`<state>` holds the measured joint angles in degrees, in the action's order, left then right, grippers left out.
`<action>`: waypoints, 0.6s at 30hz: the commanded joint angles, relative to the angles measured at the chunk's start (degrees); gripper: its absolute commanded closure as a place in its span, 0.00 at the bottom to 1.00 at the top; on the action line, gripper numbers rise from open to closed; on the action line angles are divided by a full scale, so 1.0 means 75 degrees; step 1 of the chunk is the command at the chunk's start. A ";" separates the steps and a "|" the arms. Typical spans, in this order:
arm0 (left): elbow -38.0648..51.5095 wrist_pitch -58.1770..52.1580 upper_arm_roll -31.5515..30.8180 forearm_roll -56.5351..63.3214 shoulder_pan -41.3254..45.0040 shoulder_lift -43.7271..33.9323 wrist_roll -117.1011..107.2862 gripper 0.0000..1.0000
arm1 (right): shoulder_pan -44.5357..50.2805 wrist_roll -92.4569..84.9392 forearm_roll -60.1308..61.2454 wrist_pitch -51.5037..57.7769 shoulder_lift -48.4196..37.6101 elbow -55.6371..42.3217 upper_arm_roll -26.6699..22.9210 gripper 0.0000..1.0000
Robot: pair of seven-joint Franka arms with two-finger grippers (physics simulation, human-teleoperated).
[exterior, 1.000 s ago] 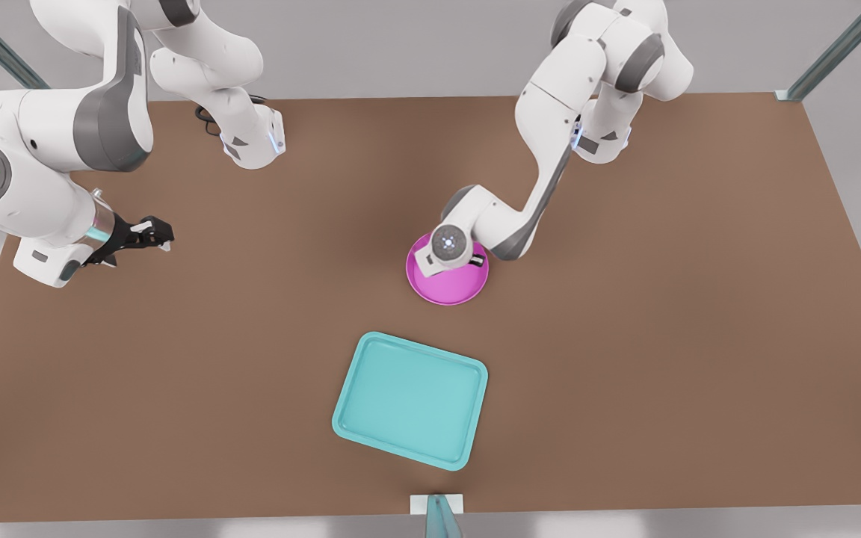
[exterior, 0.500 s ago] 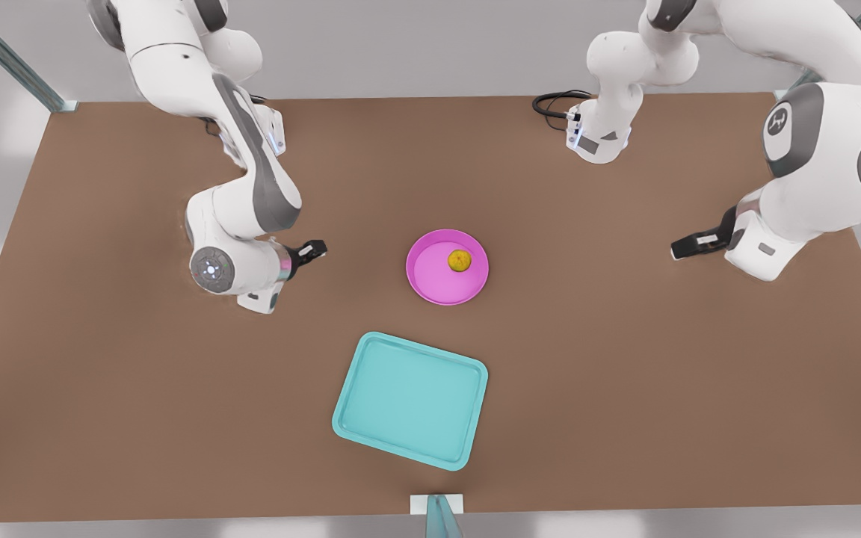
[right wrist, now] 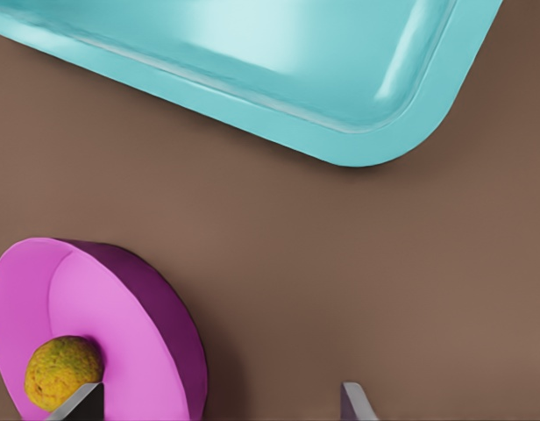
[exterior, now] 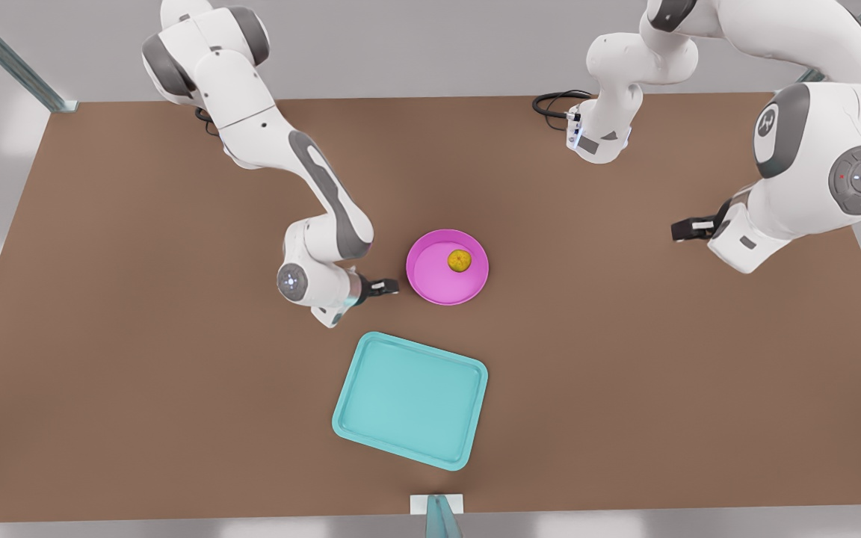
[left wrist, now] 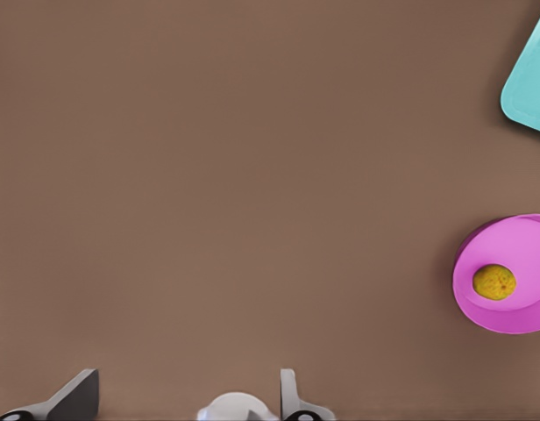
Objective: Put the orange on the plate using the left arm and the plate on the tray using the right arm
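Resting on the plate [exterior: 438, 278], the orange [exterior: 459, 260]; both pincers gape empty, right pincer [exterior: 386, 286] beside plate.

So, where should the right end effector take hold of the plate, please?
Probably the plate by its raised rim on the front view's left, one finger inside, one outside: that edge faces the open right end effector, and the orange sits toward the far side. The left end effector waits at the front view's right.
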<state>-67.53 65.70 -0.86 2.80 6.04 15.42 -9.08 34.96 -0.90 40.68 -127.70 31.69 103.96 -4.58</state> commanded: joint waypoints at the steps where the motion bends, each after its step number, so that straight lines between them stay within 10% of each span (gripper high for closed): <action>1: 0.0004 -0.0135 -0.0037 0.0001 0.0004 -0.0017 0.0777 0.00 | 0.0003 -0.0278 0.0154 0.0503 0.0016 -0.0034 0.0001 0.00; 18: 0.0004 -0.0276 -0.0049 -0.0069 0.0004 -0.0006 0.0788 0.00 | 0.0062 -0.1919 0.0892 0.0515 0.1317 -0.0913 0.0868 0.00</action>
<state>-67.52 63.86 -1.22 2.27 6.08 15.48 -5.37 35.46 -8.97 46.34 -123.72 41.60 97.17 1.69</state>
